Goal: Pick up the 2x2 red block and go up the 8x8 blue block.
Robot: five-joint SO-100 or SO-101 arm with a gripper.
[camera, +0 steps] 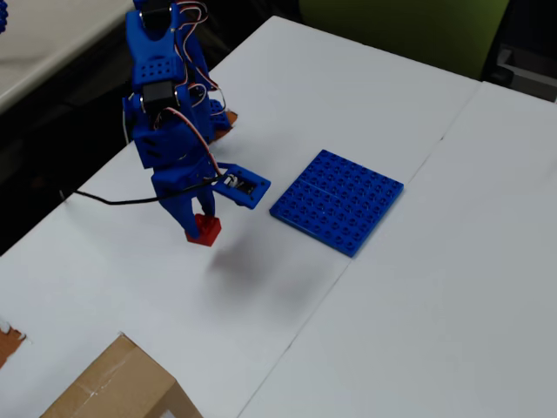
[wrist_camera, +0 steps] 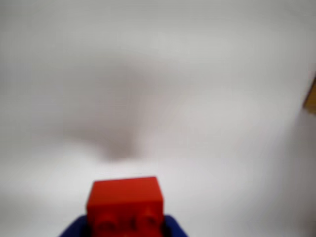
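The small red block (camera: 207, 230) is held between the fingertips of my blue gripper (camera: 201, 225), lifted a little above the white table. In the wrist view the red block (wrist_camera: 125, 203) fills the bottom centre, studs facing the camera, with the blue fingers (wrist_camera: 74, 229) on both sides of it. The large flat blue studded plate (camera: 338, 200) lies on the table to the right of the gripper in the overhead view, about a plate's width away. The plate is out of the wrist view.
A cardboard box (camera: 117, 387) sits at the bottom left of the overhead view. The table's left edge (camera: 96, 174) runs behind the arm, with a black cable (camera: 104, 199) across it. A seam (camera: 374, 235) divides the two white tabletops.
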